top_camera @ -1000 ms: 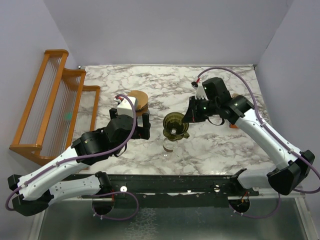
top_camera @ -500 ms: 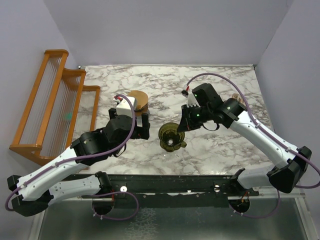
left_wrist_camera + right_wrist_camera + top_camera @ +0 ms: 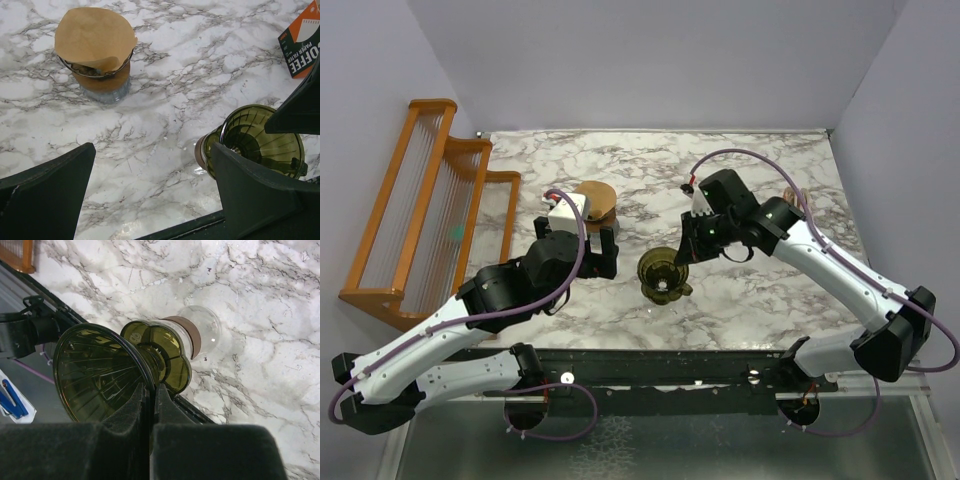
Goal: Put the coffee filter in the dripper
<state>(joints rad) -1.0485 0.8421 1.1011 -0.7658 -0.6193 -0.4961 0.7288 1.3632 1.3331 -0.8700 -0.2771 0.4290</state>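
Note:
The dripper (image 3: 660, 268), a dark olive-green translucent cone, is tilted over the mouth of a clear glass cup (image 3: 205, 332) near the table's front middle. My right gripper (image 3: 687, 250) is shut on the dripper's rim (image 3: 100, 375), one finger inside the cone and one outside, as the right wrist view shows (image 3: 151, 387). My left gripper (image 3: 600, 252) hovers wide open just left of the dripper (image 3: 262, 135), with only bare marble between its fingers (image 3: 152, 150). The coffee filter is behind the left gripper.
The tan paper filter (image 3: 95, 35) lies on a glass container with a brown band behind the left gripper. An orange filter box (image 3: 300, 42) lies at the right. A wooden rack (image 3: 430, 210) stands along the table's left side. The table's front rail runs just below the cup.
My right gripper carried the dripper left and toward the front, down over the glass cup, then nearly stopped. The left arm edged slightly and stays open.

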